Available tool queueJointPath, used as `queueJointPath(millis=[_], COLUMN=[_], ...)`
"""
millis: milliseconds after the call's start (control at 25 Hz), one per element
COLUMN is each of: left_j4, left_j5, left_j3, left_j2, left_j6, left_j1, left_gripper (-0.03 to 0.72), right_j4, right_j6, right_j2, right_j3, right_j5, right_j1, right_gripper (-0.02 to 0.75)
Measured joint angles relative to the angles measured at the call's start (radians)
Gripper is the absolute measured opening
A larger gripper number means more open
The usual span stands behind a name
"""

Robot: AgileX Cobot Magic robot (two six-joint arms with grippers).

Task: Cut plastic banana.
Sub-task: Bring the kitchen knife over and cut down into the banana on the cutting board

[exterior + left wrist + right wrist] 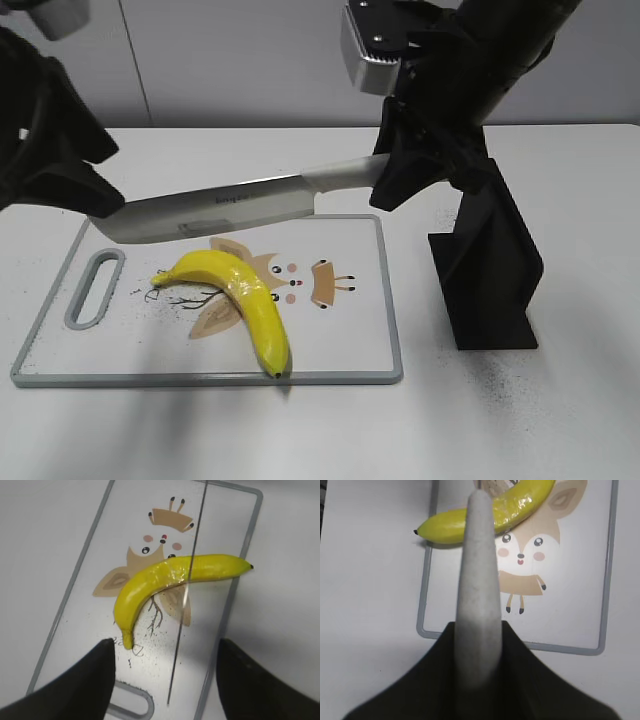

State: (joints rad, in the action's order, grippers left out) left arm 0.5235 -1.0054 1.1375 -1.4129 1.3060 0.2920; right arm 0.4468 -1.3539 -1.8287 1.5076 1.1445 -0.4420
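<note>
The glossy curved yellow plastic banana (243,300) lies on the white grey-rimmed cutting board (350,345), directly below the long steel kitchen knife (220,213). The right gripper (405,170) clenches the knife's handle, blade crossing the banana's long axis near its middle. The left gripper (162,680) hovers released above the stem end.

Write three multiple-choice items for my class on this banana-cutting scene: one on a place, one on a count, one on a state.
1. Where does the plastic banana lie?
A. On the cutting board
B. On the bare table
C. In the black stand

2. How many bananas show?
A. Three
B. Two
C. One

3. How is the knife held?
A. Lying flat on the board
B. In the right gripper, blade above the banana
C. Standing in the stand

Answers: 1 A, it rests on the fox-print board; 2 C, only one appears; 3 B, the handle sits in the right gripper.
</note>
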Motion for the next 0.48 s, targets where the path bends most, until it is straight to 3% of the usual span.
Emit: queueJointPath(millis=[200,280,360,480], left_j4=[-0.008,-0.014,-0.019,-0.025], left_j5=[-0.035,-0.038,-0.038,-0.038], left_j3=[0.042,0.045,0.045,0.045], left_j2=[-0.129,-0.16,-0.177,-0.187], left_j6=[0.005,0.005,0.005,0.005], left_j1=[0.031,0.031,0.031,0.032], left_gripper=[0.577,0.531,0.44,0.185], right_j4=[0.011,0.012,0.012,0.018], right_j6=[-0.015,-0.016,-0.016,-0.017], right_j2=[-0.02,-0.03,-0.042,-0.055], right_j3=[0.006,0.006,0.006,0.006], right_j5=[0.0,0.0,-0.002,-0.02], right_j1=[0.0,0.0,0.0,0.0], right_gripper=[0.162,0.162,0.162,0.162])
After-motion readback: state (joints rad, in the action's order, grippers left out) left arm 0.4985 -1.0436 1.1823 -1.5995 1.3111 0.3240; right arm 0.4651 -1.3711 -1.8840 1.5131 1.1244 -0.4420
